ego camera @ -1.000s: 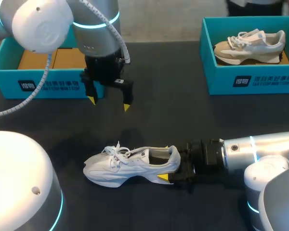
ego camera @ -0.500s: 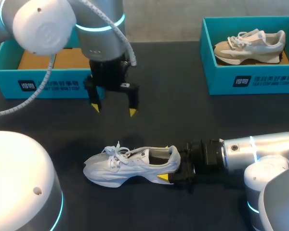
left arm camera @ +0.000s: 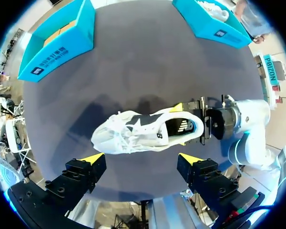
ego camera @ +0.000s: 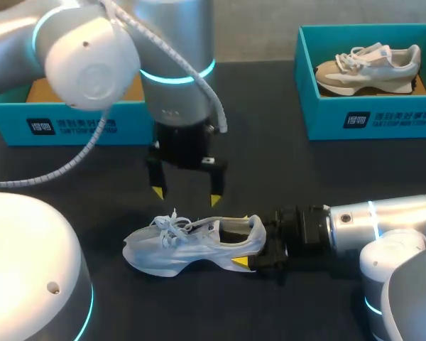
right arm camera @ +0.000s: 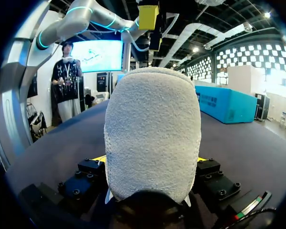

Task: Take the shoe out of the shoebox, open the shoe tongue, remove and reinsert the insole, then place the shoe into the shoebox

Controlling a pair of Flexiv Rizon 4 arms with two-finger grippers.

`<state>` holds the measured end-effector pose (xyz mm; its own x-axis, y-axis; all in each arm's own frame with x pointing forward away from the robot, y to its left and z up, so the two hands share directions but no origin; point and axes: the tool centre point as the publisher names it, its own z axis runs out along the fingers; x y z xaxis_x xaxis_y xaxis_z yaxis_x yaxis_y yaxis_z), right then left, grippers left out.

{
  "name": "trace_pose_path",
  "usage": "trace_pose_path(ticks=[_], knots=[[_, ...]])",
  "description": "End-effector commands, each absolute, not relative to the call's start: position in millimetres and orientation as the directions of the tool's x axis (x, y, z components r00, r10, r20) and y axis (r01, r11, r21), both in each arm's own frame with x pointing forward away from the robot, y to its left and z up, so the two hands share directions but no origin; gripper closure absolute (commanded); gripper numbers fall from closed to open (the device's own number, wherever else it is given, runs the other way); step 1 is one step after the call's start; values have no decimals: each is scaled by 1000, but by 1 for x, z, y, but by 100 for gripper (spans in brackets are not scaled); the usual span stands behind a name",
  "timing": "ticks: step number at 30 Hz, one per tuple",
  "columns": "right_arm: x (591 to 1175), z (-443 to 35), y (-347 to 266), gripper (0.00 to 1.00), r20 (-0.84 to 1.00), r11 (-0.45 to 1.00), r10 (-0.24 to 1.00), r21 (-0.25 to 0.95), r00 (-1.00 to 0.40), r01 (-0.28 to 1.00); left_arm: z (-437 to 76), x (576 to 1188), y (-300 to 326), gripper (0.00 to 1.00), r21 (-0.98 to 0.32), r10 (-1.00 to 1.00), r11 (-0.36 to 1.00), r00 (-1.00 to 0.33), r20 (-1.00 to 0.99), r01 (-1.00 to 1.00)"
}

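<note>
**Item 1. White sneaker** (ego camera: pixel 192 245). It stands on its sole near the front edge of the bench (ego camera: pixel 284 170), about midway along, toe toward the left edge and heel toward the right. We judge it light. The upper looks soft and yielding, the sole and heel cup stiffer. The loose laces (ego camera: pixel 169 226) could snag a fingertip.

**Item 2. Right gripper** (ego camera: pixel 248 241). It lies low over the bench and is clamped on the sneaker's heel from both sides. We reckon this a sound anchor, since the heel should resist crushing.

**Item 3. Left gripper** (ego camera: pixel 186 195). It hangs just above the laces and collar, fingers spread wide and holding nothing.

**Item 4. Tongue** (left arm camera: pixel 150 121). It is white and probably thin and floppy, so we would pinch its free upper edge, behind the laces.

**Item 5. Insole** (left arm camera: pixel 181 126). It shows through the opening and is likely thin and bendy, so we would lift it by an edge.

**Item 6. Empty teal shoebox** (ego camera: pixel 71 124). It sits at the far left corner, well apart from the sneaker.

**Item 7. Second teal shoebox** (ego camera: pixel 369 117). It sits at the far right corner and holds a beige sneaker (ego camera: pixel 366 67).
</note>
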<state>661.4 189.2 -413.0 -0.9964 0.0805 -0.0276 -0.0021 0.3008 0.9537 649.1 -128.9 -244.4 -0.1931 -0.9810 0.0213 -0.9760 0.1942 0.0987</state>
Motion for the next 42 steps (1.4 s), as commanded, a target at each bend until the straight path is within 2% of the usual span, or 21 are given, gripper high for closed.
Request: trace_pose_path(ticks=[1,16,42], knots=[[660,-413,191,100,-28,303,82,953,-996,-2,-258,656,-146,0,127,-982,190,-191,-2,-974],[660,-413,191,100,-28,303,82,953,-996,-2,-283,662,-162,0,183,-981,167,-181,-66,-969],[660,-413,191,100,-28,303,82,953,-996,-2,-328,648,-152,0,256,-958,85,-149,-243,-963]])
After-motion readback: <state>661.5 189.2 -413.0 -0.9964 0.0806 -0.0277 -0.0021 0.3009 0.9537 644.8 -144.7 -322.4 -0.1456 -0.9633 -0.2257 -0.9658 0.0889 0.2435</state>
